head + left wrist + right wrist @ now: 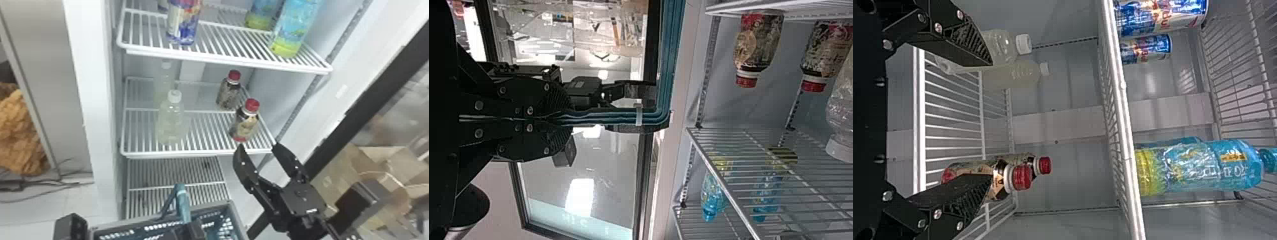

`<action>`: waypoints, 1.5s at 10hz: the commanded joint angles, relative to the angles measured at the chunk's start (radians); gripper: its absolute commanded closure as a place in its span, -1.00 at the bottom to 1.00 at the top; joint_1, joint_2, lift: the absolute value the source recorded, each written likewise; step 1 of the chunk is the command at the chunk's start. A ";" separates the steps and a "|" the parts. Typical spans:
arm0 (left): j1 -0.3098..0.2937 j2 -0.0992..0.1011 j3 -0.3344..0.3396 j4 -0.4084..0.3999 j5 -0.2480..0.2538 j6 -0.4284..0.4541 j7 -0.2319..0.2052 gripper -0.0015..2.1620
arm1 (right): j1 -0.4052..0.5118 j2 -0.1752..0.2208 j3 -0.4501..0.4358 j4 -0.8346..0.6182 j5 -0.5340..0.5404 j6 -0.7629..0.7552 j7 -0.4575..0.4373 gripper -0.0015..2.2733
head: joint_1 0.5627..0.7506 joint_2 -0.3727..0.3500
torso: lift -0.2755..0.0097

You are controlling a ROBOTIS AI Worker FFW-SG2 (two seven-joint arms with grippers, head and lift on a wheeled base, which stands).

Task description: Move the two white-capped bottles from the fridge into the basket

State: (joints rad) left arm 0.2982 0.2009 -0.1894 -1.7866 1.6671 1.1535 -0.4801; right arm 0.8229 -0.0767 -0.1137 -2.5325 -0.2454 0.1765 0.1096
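Your left gripper (656,109) has its fingers clamped on the handle (182,202), so the basket (237,218) hangs handy below the shelf (198,155) bearing both white-capped bottles (172,124). Your right gripper's (259,146) fingers stand apart to admit one

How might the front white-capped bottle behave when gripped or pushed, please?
The front bottle looks like clear plastic, so its walls may flex when squeezed. Being taller than wide on a barred shelf, it could tip if nudged near its cap.
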 commanded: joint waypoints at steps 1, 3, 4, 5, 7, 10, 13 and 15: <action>0.001 0.000 0.000 -0.001 0.000 0.000 0.000 0.04 | -0.003 0.000 0.000 0.003 -0.002 -0.002 0.001 -0.77 | 0.41 -0.94 | -0.89; -0.001 0.000 0.000 -0.001 0.000 0.000 0.000 0.04 | -0.018 -0.005 0.004 0.023 -0.004 -0.017 0.010 -0.76 | 0.41 -0.94 | -0.89; -0.001 0.000 0.000 -0.001 0.000 -0.002 0.000 0.04 | -0.023 -0.006 0.006 0.025 -0.004 -0.022 0.012 -0.76 | 0.41 -0.94 | -0.89; -0.001 0.002 0.000 -0.001 -0.002 -0.002 0.000 0.04 | -0.023 -0.006 0.006 0.028 -0.004 -0.022 0.012 -0.76 | 0.41 -0.94 | -0.89; -0.001 0.002 0.000 -0.001 -0.004 0.000 0.000 0.04 | -0.035 -0.011 0.014 0.043 -0.006 -0.022 0.012 -0.77 | 0.41 -0.94 | -0.89; -0.004 0.002 0.000 0.001 -0.002 -0.002 0.000 0.04 | -0.109 -0.037 0.054 0.109 -0.014 -0.020 0.016 -0.77 | 0.41 -0.94 | -0.89; -0.001 0.000 0.006 0.001 -0.002 -0.002 0.000 0.04 | -0.204 -0.041 0.048 0.209 -0.014 -0.017 0.101 -0.76 | 0.41 -0.94 | -0.89; 0.001 -0.003 0.012 0.001 -0.004 -0.002 0.000 0.04 | -0.322 -0.041 0.036 0.344 -0.002 -0.017 0.232 -0.76 | 0.41 -0.94 | -0.89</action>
State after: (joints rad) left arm 0.2992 0.1991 -0.1803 -1.7870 1.6648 1.1510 -0.4801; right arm 0.5349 -0.1181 -0.0764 -2.2276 -0.2541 0.1601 0.3355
